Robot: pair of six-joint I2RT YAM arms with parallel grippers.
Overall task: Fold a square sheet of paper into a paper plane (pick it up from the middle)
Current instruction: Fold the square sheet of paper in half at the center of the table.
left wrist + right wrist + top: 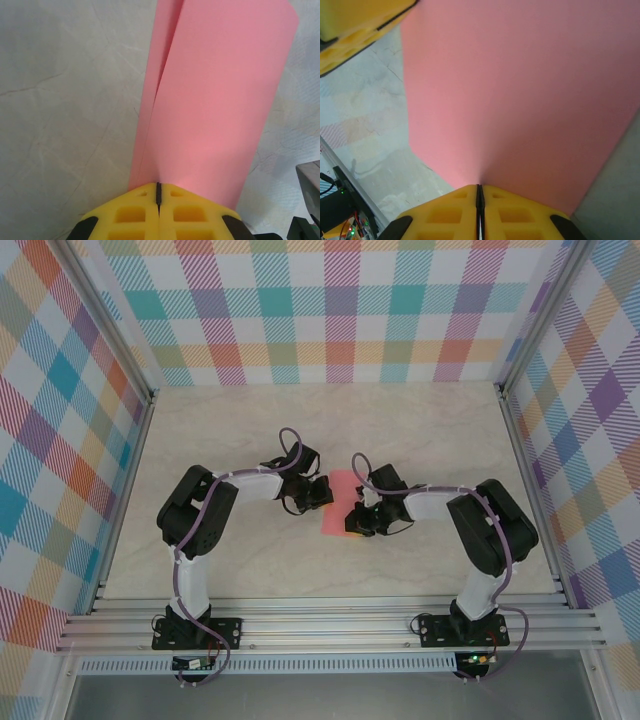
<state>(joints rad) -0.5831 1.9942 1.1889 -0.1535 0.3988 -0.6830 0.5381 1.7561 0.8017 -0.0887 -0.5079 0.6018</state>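
Left of centre in top view: left fingers (150, 199) pinched shut on edge of square sheet of paper (338, 502), two layers showing, lying on table (430, 430). At sheet's right side, right fingers (470, 200) slightly open at opposite edge. Step, by judgement: first centre fold. Next: align edges, lay flat, press crease. Pale marble-patterned table; plaid walls (340, 310); aluminium frame (330, 625).

Pink sheet (215, 100) folded double, layers gaping apart.
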